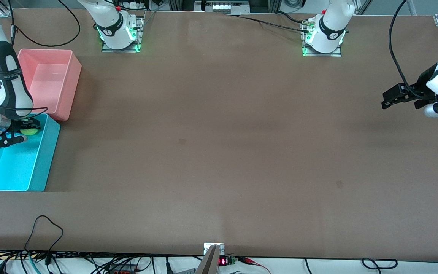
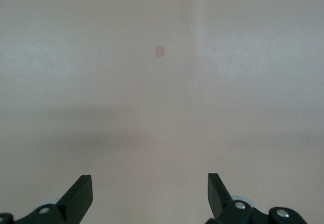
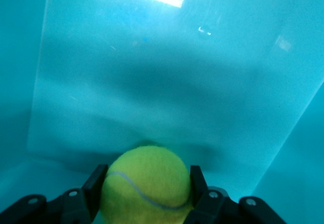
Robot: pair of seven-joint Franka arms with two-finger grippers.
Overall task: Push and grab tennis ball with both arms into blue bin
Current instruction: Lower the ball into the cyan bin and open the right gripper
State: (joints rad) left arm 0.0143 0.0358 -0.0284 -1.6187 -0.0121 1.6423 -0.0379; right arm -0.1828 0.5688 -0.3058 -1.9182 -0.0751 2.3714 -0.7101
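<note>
The yellow-green tennis ball sits between the fingers of my right gripper, which is opening to let it go inside the blue bin. The right wrist view shows the bin's turquoise floor below the ball. The bin stands at the right arm's end of the table. My left gripper is open and empty, up over bare table at the left arm's end, where that arm waits.
A pink bin stands beside the blue bin, farther from the front camera. A brown table top spreads between the arms. Cables lie along the table's edge nearest the front camera.
</note>
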